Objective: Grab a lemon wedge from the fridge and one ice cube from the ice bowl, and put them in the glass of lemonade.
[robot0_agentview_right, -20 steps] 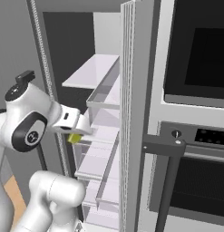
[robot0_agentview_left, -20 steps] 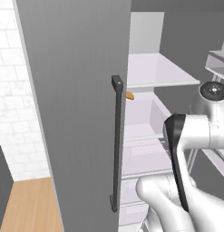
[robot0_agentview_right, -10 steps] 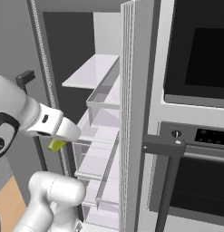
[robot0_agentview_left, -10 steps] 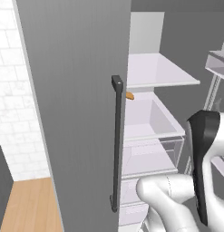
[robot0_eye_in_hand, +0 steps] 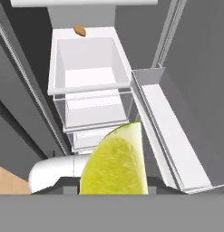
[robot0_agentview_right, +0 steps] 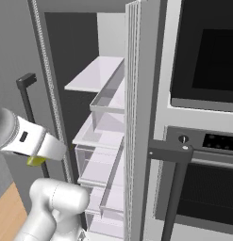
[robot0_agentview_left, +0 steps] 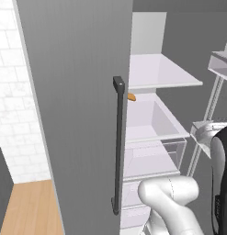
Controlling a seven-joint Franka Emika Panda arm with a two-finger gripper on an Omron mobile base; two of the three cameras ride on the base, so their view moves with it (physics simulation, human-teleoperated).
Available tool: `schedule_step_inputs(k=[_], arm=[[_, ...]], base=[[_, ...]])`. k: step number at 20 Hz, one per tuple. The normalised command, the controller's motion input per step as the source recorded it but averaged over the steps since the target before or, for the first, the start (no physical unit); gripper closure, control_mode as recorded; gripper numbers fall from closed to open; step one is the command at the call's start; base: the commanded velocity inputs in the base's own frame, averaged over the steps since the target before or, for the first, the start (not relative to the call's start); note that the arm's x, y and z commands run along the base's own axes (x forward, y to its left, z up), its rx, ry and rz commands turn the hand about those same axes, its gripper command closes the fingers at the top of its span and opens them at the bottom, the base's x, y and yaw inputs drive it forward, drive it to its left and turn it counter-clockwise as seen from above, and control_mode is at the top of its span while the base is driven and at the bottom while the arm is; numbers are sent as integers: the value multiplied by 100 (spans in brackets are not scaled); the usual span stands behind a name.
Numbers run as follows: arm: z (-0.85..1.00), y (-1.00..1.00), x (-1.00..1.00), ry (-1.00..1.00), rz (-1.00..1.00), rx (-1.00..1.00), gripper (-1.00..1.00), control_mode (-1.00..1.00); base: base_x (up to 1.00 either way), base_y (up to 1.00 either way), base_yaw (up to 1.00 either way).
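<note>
The yellow lemon wedge (robot0_eye_in_hand: 115,163) sits large at the bottom of the hand view, with my gripper (robot0_eye_in_hand: 114,186) shut on it; the wedge hides the fingertips. From the right base view, the gripper (robot0_agentview_right: 38,155) hangs in front of the open fridge (robot0_agentview_right: 96,77), outside its shelves, and the lemon wedge (robot0_agentview_right: 36,161) peeks out under the hand. The hand looks into the fridge's white drawers (robot0_eye_in_hand: 90,74). The ice bowl and the glass of lemonade are out of view.
A small orange piece (robot0_agentview_left: 131,97) (robot0_eye_in_hand: 79,31) lies at the back of a fridge shelf. The grey fridge door (robot0_agentview_left: 78,114) with its dark bar handle (robot0_agentview_left: 117,147) stands close on the left. The other door's bins (robot0_agentview_right: 137,117) and an oven (robot0_agentview_right: 207,141) are to the right.
The arm has drawn back from the fridge shelves, to the left in the right base view, carrying the lemon wedge with it. The grip has not changed.
</note>
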Motion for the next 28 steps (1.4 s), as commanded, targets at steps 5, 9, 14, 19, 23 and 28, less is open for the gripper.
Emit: schedule_step_inputs(k=[5,9,14,19,23,28], arm=[[0,26,10,-12,1,12,100,-100],[0,29,13,-1,0,3,100,-100],[0,6,0,0,0,0,100,-100],[0,0,-10,0,0,0,100,100],[0,0,0,0,0,0,100,100],[0,0,0,0,0,0,100,100]], base=[[0,0,0],[0,0,0],[0,0,0],[-13,0,0],[-99,38,-12],[-84,80,-42]])
